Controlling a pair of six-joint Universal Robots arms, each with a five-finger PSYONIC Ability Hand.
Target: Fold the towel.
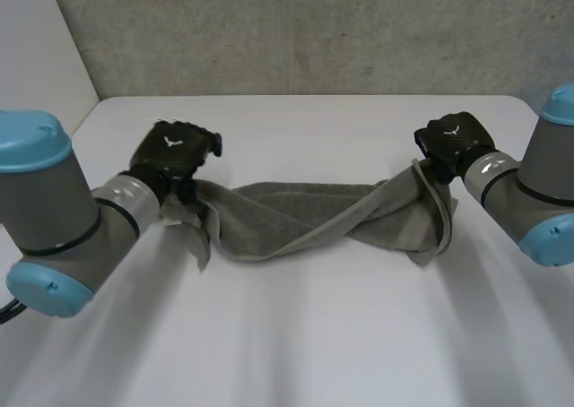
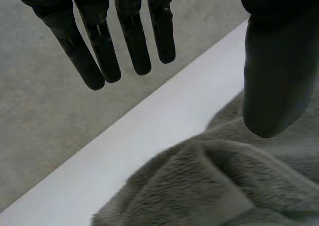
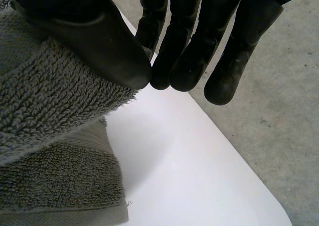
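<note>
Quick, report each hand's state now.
Left hand: open, fingers straight, not gripping the towel.
Right hand: shut on the towel, pinching its end.

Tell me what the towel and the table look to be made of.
The towel: likely cotton terry, grey, matte; looped pile, flat woven band near its edge. The table: smooth, even white top, perhaps laminate or painted board; the look leaves it open.

The towel (image 1: 296, 214) is plain grey, the table (image 1: 314, 344) white, left robot hand (image 1: 172, 151) and right robot hand (image 1: 456, 140) black.
</note>
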